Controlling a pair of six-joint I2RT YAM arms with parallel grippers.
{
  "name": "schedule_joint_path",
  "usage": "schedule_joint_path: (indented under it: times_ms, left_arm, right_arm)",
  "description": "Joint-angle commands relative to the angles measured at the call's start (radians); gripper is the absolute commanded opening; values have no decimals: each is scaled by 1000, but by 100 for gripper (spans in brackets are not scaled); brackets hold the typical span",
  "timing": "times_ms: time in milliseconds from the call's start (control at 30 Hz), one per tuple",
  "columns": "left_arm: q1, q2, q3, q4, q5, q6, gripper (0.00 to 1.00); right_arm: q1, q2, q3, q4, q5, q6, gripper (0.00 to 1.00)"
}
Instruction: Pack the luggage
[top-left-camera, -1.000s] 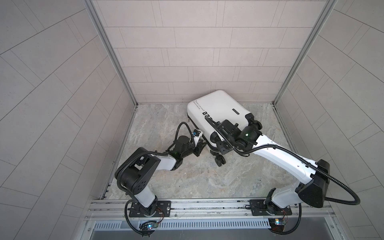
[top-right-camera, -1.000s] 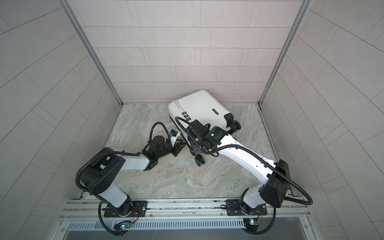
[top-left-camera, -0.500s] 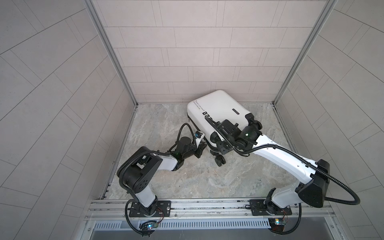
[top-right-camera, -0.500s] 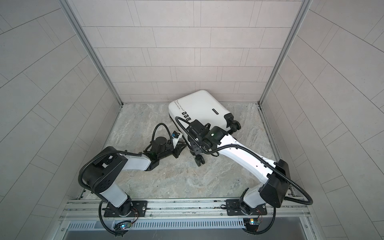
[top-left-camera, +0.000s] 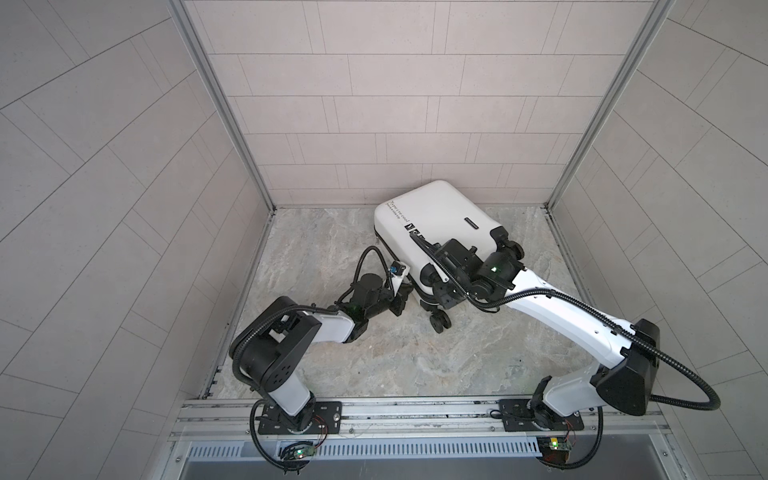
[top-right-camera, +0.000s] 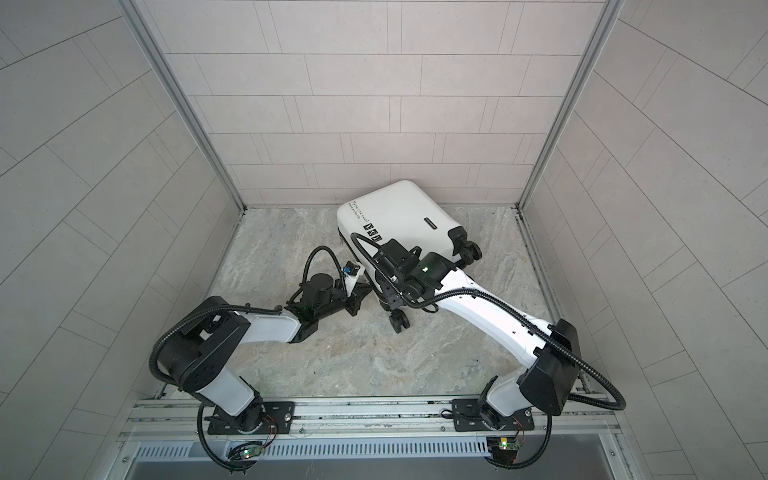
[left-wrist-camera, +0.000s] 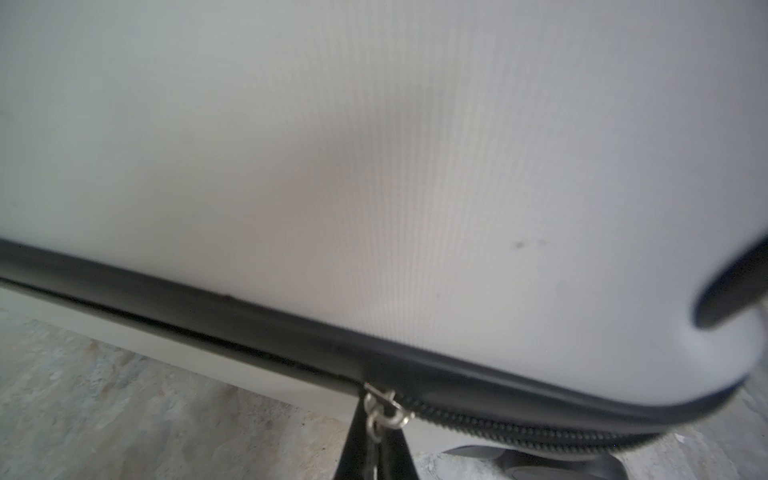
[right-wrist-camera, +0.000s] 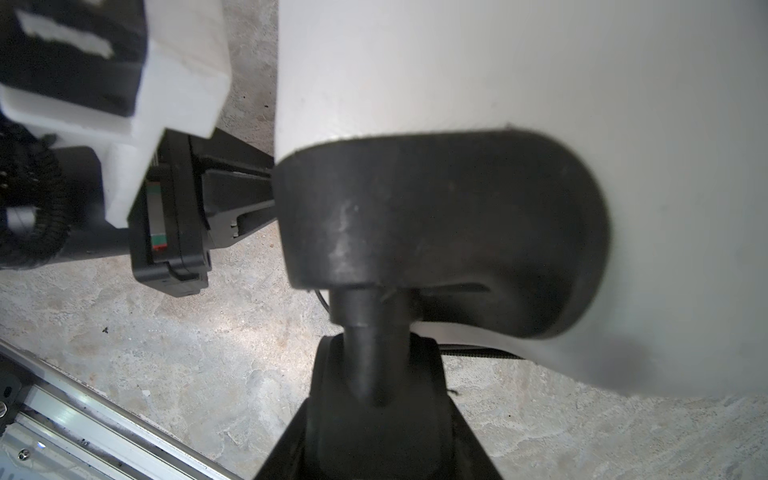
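Note:
The white luggage (top-left-camera: 436, 212) (top-right-camera: 399, 212) lies flat on the marble floor near the back wall, black wheels towards the front right. My left gripper (top-left-camera: 404, 293) (left-wrist-camera: 376, 432) is low at its near side seam, shut on the silver zipper pull (left-wrist-camera: 384, 409). The black zipper (left-wrist-camera: 519, 432) is meshed on one side of the pull and gapes on the other. My right gripper (top-left-camera: 438, 291) (right-wrist-camera: 374, 399) is shut on a corner wheel, whose black housing (right-wrist-camera: 436, 216) sits on the shell. The left gripper's fingers (right-wrist-camera: 245, 195) show beside that housing.
Another wheel (top-left-camera: 440, 332) (top-right-camera: 400, 322) sticks out free at the front corner. Tiled walls close the back and both sides. An aluminium rail (top-left-camera: 415, 411) with both arm bases runs along the front. Bare floor (top-left-camera: 395, 365) lies between rail and luggage.
My left gripper has shifted slightly along the luggage's side seam and closed on the zipper pull. The right arm and the luggage have not moved.

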Motion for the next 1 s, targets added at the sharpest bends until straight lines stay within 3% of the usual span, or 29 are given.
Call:
schedule_joint_path:
  times_ms: [0, 467, 967]
  left_arm:
    - [-9, -62, 29, 9, 19, 21, 0]
    - [-64, -193, 26, -233, 31, 67, 0]
    - [-170, -225, 34, -208, -5, 16, 0]
  right_arm:
    - [-4, -39, 29, 25, 1, 44, 28]
    - [-4, 20, 87, 68, -48, 63, 14]
    - [-6, 44, 90, 155, -100, 128, 12]
